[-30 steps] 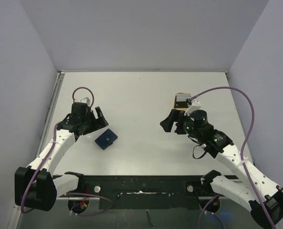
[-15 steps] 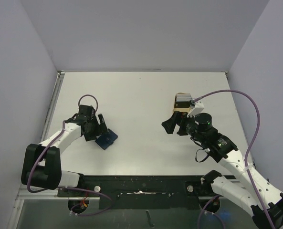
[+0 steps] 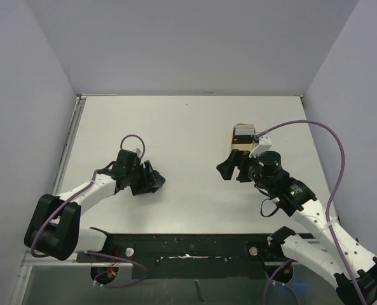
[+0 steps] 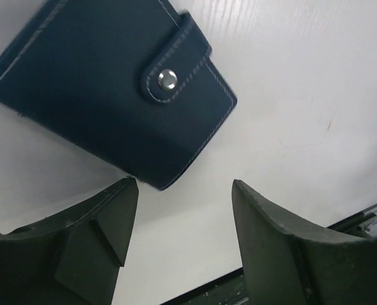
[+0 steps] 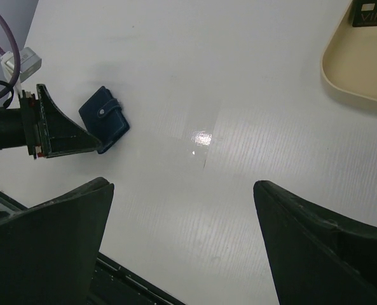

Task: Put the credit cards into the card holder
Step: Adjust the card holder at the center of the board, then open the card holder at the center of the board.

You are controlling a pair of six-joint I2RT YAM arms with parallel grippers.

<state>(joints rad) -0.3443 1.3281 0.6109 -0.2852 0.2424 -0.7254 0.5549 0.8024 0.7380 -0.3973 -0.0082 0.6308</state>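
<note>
**A:** Where's the card holder (image 4: 105,89)?

**B:** Flat on the bench (image 5: 239,76), left side, towards the near edge. It's folded, with the strap snapped down.

**A:** And the left hand (image 4: 183,190)?

**B:** Low, right at its corner, jaws apart. The corner sits just beyond the fingertips, and I see no contact.

**A:** The credit cards (image 3: 243,135)?

**B:** Well apart, on the right, in a tan dish (image 5: 356,79). The right hand (image 5: 182,190) hangs just near of the dish, spread wide, holding nothing.
</note>
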